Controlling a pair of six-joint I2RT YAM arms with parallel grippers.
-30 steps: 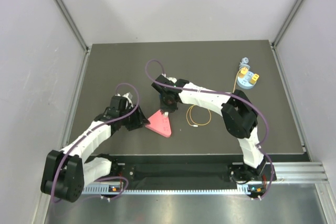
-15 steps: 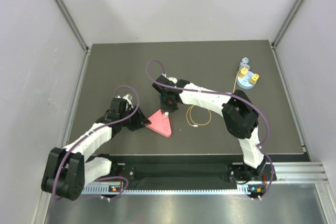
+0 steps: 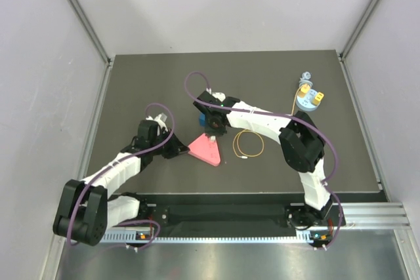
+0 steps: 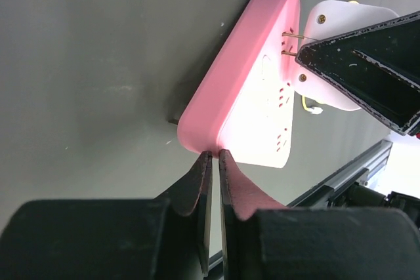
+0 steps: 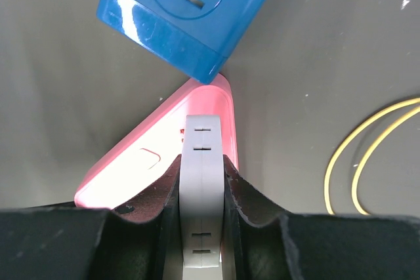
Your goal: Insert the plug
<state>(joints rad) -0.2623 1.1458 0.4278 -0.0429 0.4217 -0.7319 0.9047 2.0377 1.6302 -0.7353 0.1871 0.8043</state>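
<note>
My right gripper (image 3: 210, 129) is shut on a flat white plug (image 5: 203, 214) and holds it over the pink triangular power strip (image 3: 207, 149). In the left wrist view, the plug's (image 4: 348, 14) two brass pins touch the strip's face (image 4: 256, 96) near a pair of slots. My left gripper (image 4: 213, 154) is shut, its tips against the strip's near corner. A thin yellow cable (image 3: 262, 143) loops right of the strip and runs to small yellow blocks (image 3: 306, 94) on a blue round stand (image 3: 308, 104).
A blue socket block (image 3: 200, 120) lies just behind the pink strip, touching its far corner in the right wrist view (image 5: 190, 11). The yellow cable (image 5: 330, 168) lies right of my right gripper (image 5: 203, 162). Grey walls close the table on three sides.
The pink strip has slid and turned to the right. My right gripper has moved slightly back, uncovering the blue socket block. My left gripper has followed the strip's corner.
</note>
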